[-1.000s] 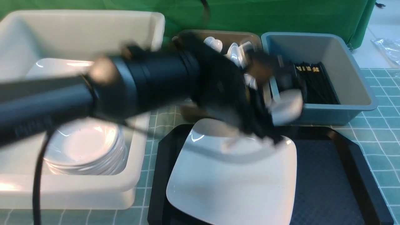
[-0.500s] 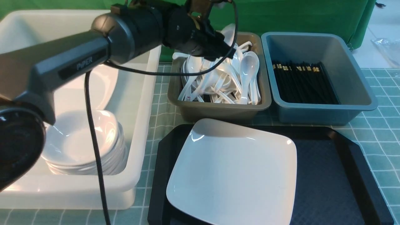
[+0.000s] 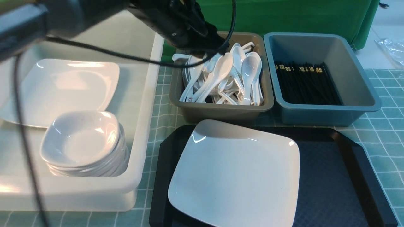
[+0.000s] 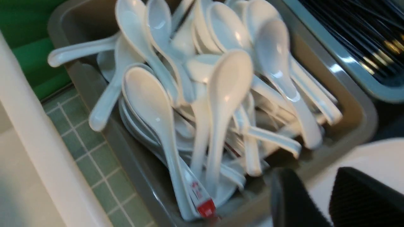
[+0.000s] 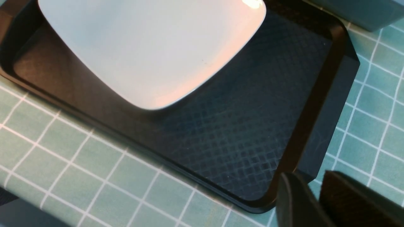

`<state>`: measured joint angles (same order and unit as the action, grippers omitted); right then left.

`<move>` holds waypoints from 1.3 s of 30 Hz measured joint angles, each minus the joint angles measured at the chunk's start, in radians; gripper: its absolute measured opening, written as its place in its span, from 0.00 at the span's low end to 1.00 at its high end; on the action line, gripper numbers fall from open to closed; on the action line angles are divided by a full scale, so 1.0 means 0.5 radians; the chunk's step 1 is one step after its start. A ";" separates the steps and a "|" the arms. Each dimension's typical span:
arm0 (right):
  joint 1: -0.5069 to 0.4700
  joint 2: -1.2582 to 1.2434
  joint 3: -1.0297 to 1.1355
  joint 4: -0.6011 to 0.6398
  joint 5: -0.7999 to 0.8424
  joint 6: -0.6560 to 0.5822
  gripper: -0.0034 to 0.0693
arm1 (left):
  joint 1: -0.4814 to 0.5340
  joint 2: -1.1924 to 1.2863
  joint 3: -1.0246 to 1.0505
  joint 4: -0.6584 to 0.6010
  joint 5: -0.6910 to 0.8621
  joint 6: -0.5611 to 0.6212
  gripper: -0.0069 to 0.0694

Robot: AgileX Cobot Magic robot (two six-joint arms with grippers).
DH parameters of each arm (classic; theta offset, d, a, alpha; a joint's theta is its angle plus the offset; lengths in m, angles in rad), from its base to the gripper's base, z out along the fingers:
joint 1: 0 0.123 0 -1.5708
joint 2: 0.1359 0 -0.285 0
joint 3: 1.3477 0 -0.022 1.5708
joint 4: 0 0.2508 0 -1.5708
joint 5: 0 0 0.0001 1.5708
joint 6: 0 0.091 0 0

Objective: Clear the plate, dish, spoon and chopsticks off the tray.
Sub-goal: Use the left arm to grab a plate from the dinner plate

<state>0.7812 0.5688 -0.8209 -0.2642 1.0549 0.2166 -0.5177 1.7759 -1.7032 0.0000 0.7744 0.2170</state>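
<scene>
One task item lies on the tray (image 3: 331, 176): the plate (image 3: 235, 173). Front view: the plate covers the tray's left half, turned askew so that one corner points away from the robot and reaches the far rim. Being square, it has no long axis, so any edge serves. The tray's right half is bare. The left arm (image 3: 176, 22) hangs above the brown bin (image 3: 221, 112) of heaped spoons (image 3: 221, 75), just beyond the tray, so the plate lies below its jaws and toward the robot. The white bin (image 3: 148, 110), holding a second plate (image 3: 66, 91) and stacked dishes (image 3: 80, 138), stands just left of the tray. The grey-blue bin (image 3: 318, 115) of chopsticks (image 3: 306, 83) stands beyond its right half. The right arm is out of this view. Left wrist view: the left jaws stand slightly apart and hold nothing, and a white edge of the plate (image 4: 378, 154) shows past the fingers (image 4: 290, 201). Right wrist view: the right jaws, parted by a narrow slit and empty, hover beside a cut corner of the tray (image 5: 240, 126), above the table (image 5: 63, 164). The plate (image 5: 148, 50) lies well apart from them, across bare diamond-textured surface. Judgement: the left arm is nearer to both the plate and the white bin. The glossy, shallow rim offers little purchase, and the tray's raised rim crowds the plate's left edge.
</scene>
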 joint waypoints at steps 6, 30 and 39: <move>0.000 0.000 0.000 0.000 0.000 -0.002 0.29 | -0.291 -0.541 0.893 -0.045 -0.100 0.480 0.10; 0.000 0.000 0.000 0.013 0.017 -0.018 0.31 | -0.559 -0.374 1.727 0.287 -0.667 1.469 0.73; 0.000 0.000 0.000 0.137 0.109 -0.186 0.31 | -0.559 -0.173 1.727 0.795 -0.860 1.415 0.67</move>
<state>0.7812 0.5688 -0.8209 -0.1956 1.1093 0.1237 -0.7971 1.6892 -0.8395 0.3977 0.3445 0.9247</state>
